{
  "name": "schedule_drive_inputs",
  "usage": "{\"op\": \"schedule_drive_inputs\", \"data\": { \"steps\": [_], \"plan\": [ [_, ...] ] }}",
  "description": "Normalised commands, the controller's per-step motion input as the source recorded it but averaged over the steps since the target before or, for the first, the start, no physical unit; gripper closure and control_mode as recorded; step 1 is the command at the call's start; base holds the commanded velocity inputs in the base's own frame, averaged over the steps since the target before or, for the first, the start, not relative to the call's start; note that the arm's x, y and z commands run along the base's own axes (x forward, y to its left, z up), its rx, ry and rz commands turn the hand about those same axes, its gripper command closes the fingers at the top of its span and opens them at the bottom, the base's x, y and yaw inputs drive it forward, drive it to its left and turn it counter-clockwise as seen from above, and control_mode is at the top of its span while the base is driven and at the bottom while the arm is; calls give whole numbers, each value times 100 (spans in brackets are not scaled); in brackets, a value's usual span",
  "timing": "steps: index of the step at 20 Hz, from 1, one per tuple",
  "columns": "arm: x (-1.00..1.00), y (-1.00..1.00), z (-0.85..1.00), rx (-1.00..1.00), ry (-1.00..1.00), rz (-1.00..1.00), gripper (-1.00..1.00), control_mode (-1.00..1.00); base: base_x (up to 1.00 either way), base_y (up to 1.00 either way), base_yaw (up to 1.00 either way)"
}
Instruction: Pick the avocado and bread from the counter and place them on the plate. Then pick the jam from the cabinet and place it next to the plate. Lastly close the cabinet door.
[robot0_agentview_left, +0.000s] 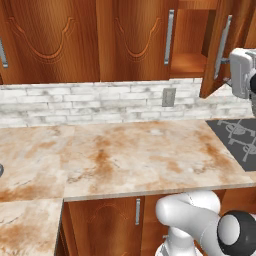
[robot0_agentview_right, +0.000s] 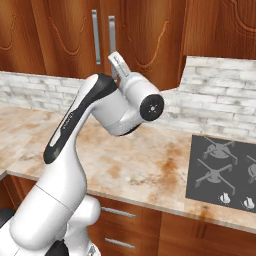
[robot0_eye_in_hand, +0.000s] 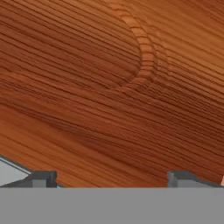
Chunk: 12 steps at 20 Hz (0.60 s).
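Grained reddish cabinet door (robot0_eye_in_hand: 87, 87), carved curl.

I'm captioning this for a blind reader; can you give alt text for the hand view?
The open tool faces a reddish-brown wooden cabinet door at close range, its two dark fingertips spread wide with nothing between them. A carved curl line bends across the wood grain.
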Motion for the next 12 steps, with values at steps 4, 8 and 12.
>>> {"op": "schedule_drive_inputs", "data": {
  "steps": [4,8,12],
  "plan": [
    [45,51,-29,-19,0,-13,-100,-100,0,0,0],
    [51,40,-28,-18,0,-14,-100,-100,0,0,0],
    [76,22,-28,-17,0,-15,-100,-100,0,0,0]
  ]
}}
